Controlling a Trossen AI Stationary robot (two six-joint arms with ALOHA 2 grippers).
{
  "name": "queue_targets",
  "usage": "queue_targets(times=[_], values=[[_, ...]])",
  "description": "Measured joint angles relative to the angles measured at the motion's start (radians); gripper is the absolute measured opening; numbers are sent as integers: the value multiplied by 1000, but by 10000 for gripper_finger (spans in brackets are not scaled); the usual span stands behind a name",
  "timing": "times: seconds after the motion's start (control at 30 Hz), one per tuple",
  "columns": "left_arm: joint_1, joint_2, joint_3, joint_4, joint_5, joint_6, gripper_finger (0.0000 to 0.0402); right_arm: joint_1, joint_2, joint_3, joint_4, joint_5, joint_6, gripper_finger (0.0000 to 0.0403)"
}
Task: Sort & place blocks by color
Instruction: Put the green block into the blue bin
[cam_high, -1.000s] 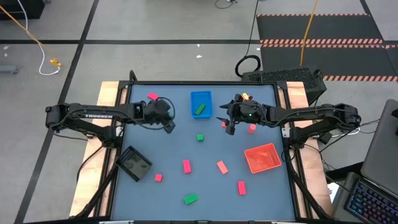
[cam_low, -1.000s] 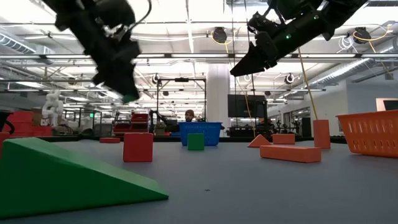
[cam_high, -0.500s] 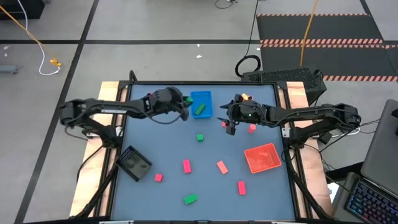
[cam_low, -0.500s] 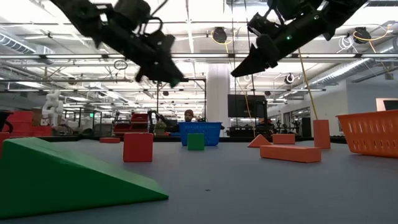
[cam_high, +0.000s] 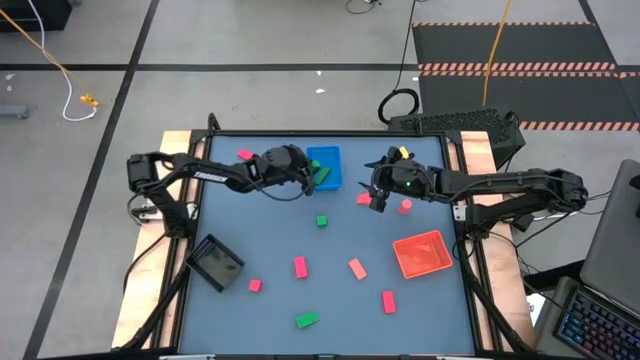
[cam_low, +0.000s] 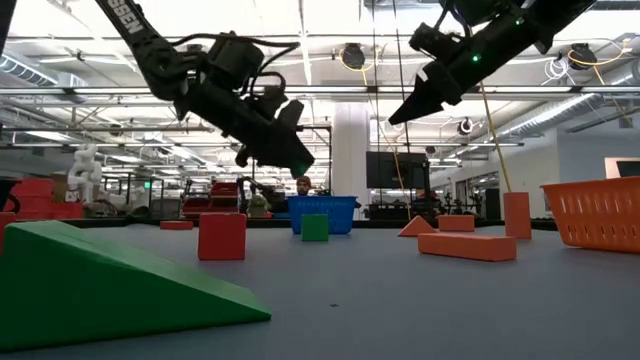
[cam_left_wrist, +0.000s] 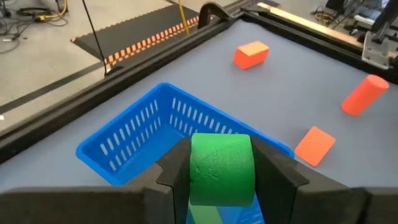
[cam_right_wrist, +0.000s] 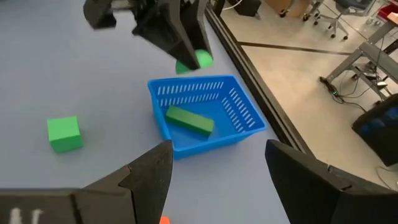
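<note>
The left gripper (cam_left_wrist: 221, 177) grips a green half-round block (cam_left_wrist: 221, 168) in its fingers, poised over the blue tray's (cam_high: 325, 160) rim. The drop comes next, I'd judge: ease inward, release beside the green block (cam_right_wrist: 189, 120) inside. The right gripper (cam_right_wrist: 214, 171) hovers nearby, fingers spread, empty.

The right end effector (cam_right_wrist: 214, 171) shows its two dark fingers (cam_right_wrist: 149, 177) spread wide apart with nothing between them. Beyond them a blue tray (cam_right_wrist: 208, 118) sits on the table (cam_right_wrist: 74, 74) with a long green block (cam_right_wrist: 189, 120) lying inside it, and a green cube (cam_right_wrist: 64, 134) rests on the table apart from the tray. The left end effector (cam_right_wrist: 189, 57) hangs just above the tray's far rim, clamped on a rounded green block (cam_right_wrist: 200, 60).
</note>
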Motion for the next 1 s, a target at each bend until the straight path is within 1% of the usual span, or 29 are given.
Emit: queue_targets(times=[0.1,0.13,0.2,0.37,0.47,0.53,0.63,0.7,0.77,0.83,0.9,1.0], values=[[-1,14,0,6,2,0,132,0,0,0,-1,0,0,251],[-1,14,0,6,2,-4,138,0,0,0,-1,0,0,251],[-2,13,0,20,1,-5,170,0,0,-1,1,0,0,251],[-4,13,0,54,2,-13,268,0,0,-12,0,0,4,251],[-3,13,1,51,1,-13,305,0,0,-18,-1,0,4,251],[-5,13,1,52,1,-14,321,0,0,-18,0,0,2,251],[-13,-12,0,36,5,-37,333,0,0,-18,-1,0,2,251],[-23,-42,1,37,45,-40,335,0,0,-18,-2,0,2,251],[-39,-90,1,-4,100,-40,336,0,0,-18,-13,0,2,251],[-72,-129,2,-38,130,-22,336,0,0,-18,-31,0,8,251],[-118,-159,2,-102,132,14,337,0,0,-18,-38,0,10,251],[-202,-154,1,-146,100,51,337,0,0,-18,-25,-1,20,251]])
